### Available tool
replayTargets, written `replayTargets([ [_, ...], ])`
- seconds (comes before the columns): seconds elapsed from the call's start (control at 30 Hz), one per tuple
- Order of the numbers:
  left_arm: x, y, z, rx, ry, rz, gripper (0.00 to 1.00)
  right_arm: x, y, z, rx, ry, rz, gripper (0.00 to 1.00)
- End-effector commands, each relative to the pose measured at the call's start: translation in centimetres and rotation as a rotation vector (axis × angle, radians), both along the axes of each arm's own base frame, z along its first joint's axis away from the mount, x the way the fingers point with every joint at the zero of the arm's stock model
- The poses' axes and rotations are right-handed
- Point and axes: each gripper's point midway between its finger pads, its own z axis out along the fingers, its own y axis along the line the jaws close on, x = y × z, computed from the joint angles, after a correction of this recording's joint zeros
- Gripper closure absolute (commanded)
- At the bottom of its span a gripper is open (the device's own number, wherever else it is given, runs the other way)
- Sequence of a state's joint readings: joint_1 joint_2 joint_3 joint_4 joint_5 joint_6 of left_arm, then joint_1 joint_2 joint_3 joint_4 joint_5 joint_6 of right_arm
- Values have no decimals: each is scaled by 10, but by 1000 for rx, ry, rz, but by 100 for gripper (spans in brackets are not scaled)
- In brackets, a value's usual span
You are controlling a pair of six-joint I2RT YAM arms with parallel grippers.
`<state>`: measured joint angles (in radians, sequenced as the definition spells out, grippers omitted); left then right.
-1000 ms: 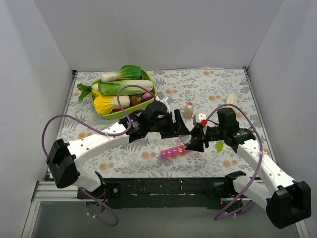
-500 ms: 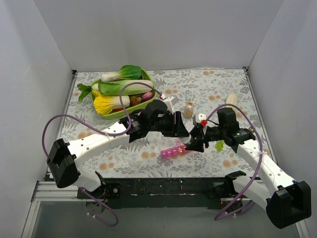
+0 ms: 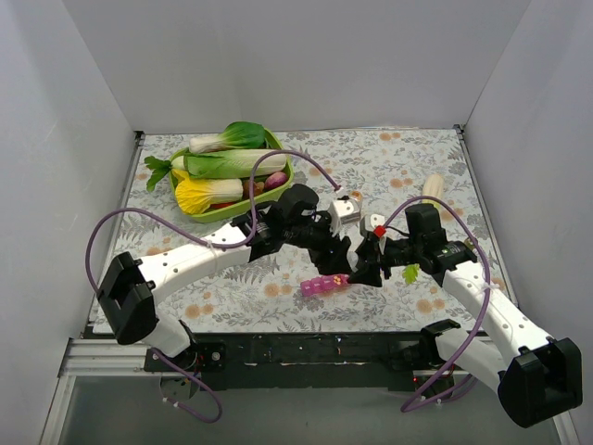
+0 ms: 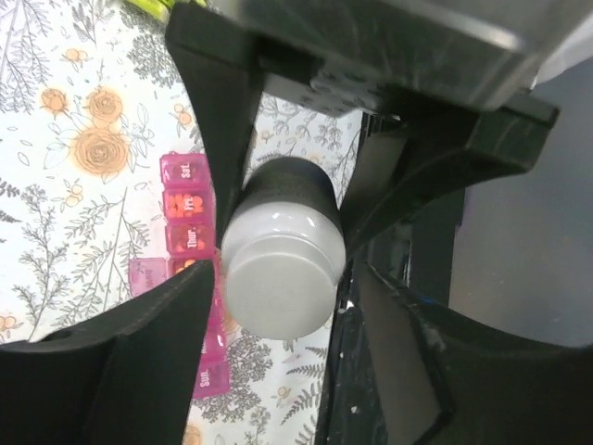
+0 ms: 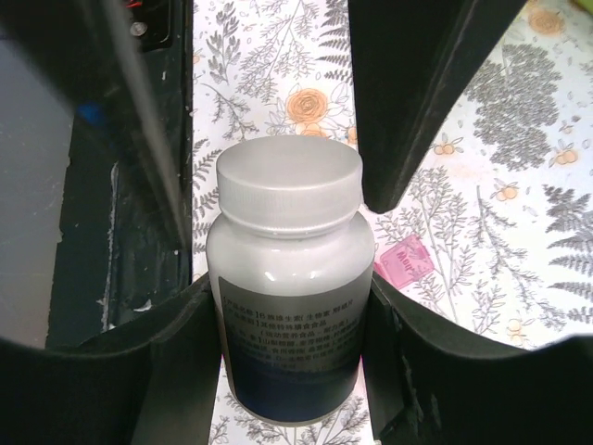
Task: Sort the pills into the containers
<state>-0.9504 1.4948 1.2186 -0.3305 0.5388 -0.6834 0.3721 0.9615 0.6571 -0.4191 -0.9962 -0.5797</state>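
Note:
The pink pill organiser (image 3: 324, 284) lies on the floral cloth in front of both grippers; it also shows in the left wrist view (image 4: 190, 232) and the right wrist view (image 5: 405, 260). My right gripper (image 3: 363, 267) (image 5: 292, 297) is shut on a white pill bottle (image 5: 292, 306) with a dark label and holds it above the cloth. The bottle's cap (image 4: 281, 278) is on. My left gripper (image 3: 350, 252) (image 4: 283, 287) faces the cap end-on. Its fingers stand either side of the cap with a small gap, so it looks open.
A green tray (image 3: 199, 215) of vegetables stands at the back left. A pale root vegetable (image 3: 433, 185) lies at the back right. A green leaf (image 3: 410, 273) lies beside my right wrist. White walls close in three sides.
My left wrist has rolled and moved a little right, up to the bottle's cap. My right gripper, the bottle and the organiser have hardly moved.

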Motion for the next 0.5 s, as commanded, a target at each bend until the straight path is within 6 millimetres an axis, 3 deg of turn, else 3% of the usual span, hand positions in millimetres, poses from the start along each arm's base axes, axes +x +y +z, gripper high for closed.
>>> replayTargets([
  [0.0, -1, 6, 14, -18, -156, -66, 31, 10, 5, 24, 58, -93, 9, 99],
  [0.03, 3, 7, 20, -37, -138, -4, 26, 11, 5, 24, 59, -96, 9, 99],
  [0.07, 8, 5, 37, -106, -165, 35, 12, 10, 5, 23, 57, -95, 10, 99],
  [0.1, 7, 12, 31, -115, -144, 60, 8, 10, 5, 23, 59, -94, 11, 99],
  [0.13, 4, 20, 53, -182, -128, 112, 2, 11, 5, 23, 59, -97, 10, 99],
  [0.17, 4, 21, 70, -264, -136, 137, 2, 10, 5, 23, 59, -97, 11, 99],
  [0.2, 1, 29, 57, -265, -97, 165, 2, 10, 5, 23, 62, -98, 14, 99],
  [0.23, -4, 40, 75, -325, -93, 199, 2, 10, 5, 23, 61, -95, 10, 99],
  [0.27, 4, 44, 85, -385, -12, 306, 2, 10, 5, 23, 61, -97, 12, 99],
  [0.37, 5, 60, 87, -437, 174, 471, 2, 11, 5, 24, 63, -95, 12, 99],
  [0.47, 0, 58, 81, -426, 310, 489, 2, 11, 6, 25, 64, -96, 12, 99],
])
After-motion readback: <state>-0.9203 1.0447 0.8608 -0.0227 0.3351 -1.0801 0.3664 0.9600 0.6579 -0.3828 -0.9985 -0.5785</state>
